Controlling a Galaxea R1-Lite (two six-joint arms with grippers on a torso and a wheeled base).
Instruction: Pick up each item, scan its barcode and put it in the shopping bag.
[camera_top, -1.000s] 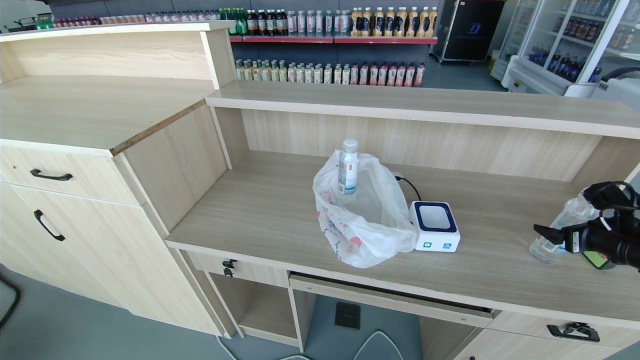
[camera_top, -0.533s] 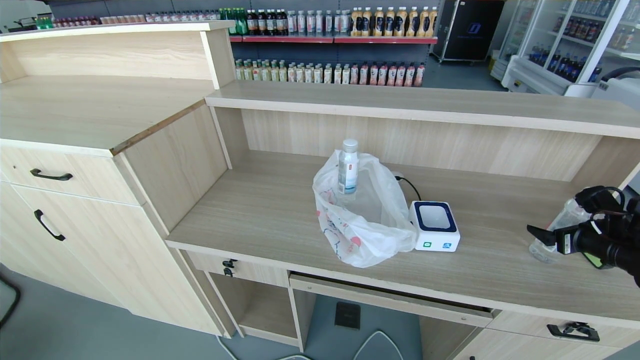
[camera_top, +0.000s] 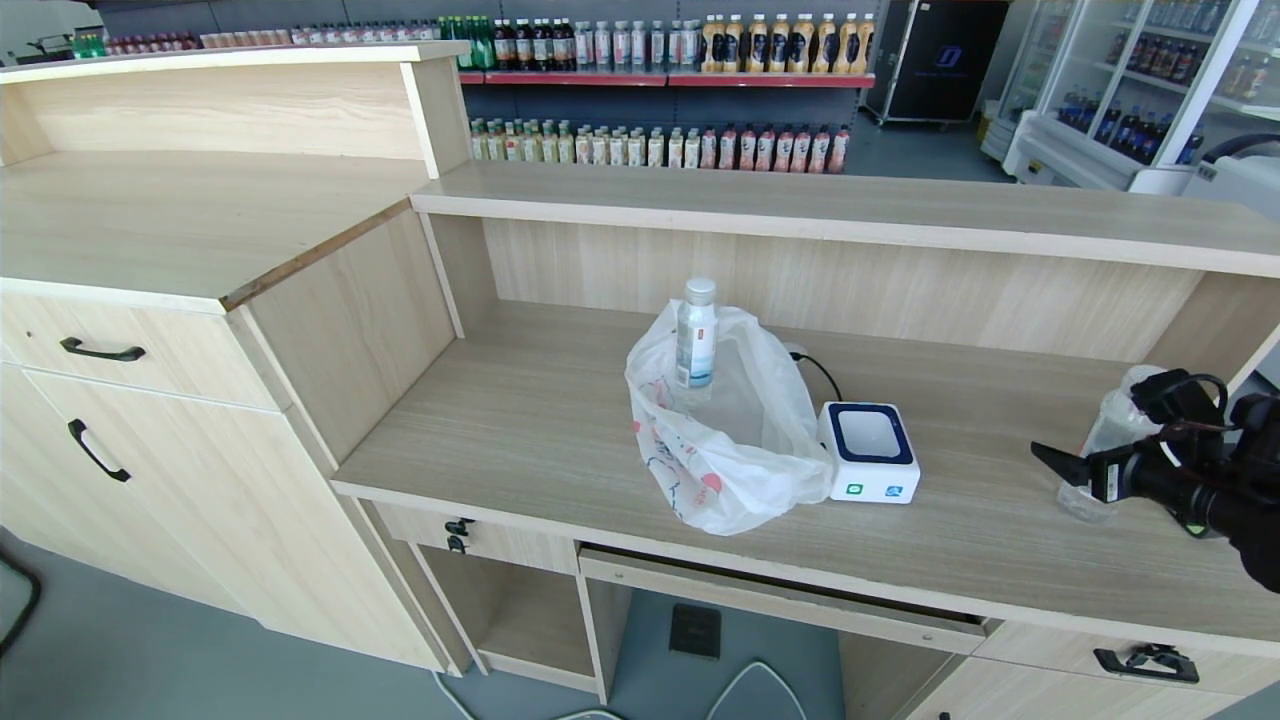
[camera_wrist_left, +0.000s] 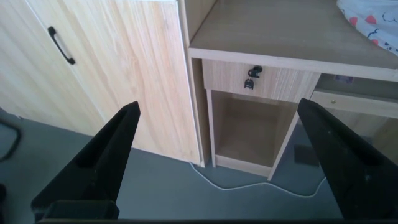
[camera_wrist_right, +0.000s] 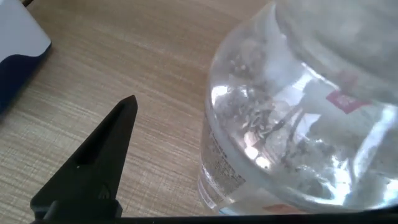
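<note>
- Over at the right end of the table (camera_top: 520, 420), the right gripper (camera_top: 1098, 432) sits low, level with a clear bottle (camera_top: 1112, 432).
- Its fingers (camera_wrist_right: 93, 168) are spread. The one in sight lies out to the scanner side of the bottle, with bare wood showing between them, so it is not pressing on it. The other finger is hidden behind the bottle.
- The clear bottle leans a little, neck up and away from the table's front edge. Its base looks down at the table top, though I cannot tell whether it is actually resting there.
- Mid-table, the white shopping bag (camera_top: 720, 450) slumps open with a capped bottle (camera_top: 696, 340) standing upright inside it, towards the back.
- The scanner (camera_top: 870, 452), a white box with a dark-framed window on top, sits touching the bag's right side. A black cable (camera_top: 822, 372) runs from behind it towards the back wall.
- The clear bottle is well apart from the scanner and the bag.
- The left gripper (camera_wrist_left: 217, 104) is held high in front of the table, over the grey floor (camera_wrist_left: 155, 193), with its fingers (camera_wrist_left: 99, 168) spread wide and nothing between them.
- Beyond it are a cupboard door (camera_wrist_left: 93, 68) with a black handle and a drawer (camera_wrist_left: 261, 79) with a key in its lock.
- Behind the table, shelves (camera_top: 650, 148) carry rows of drinks.
</note>
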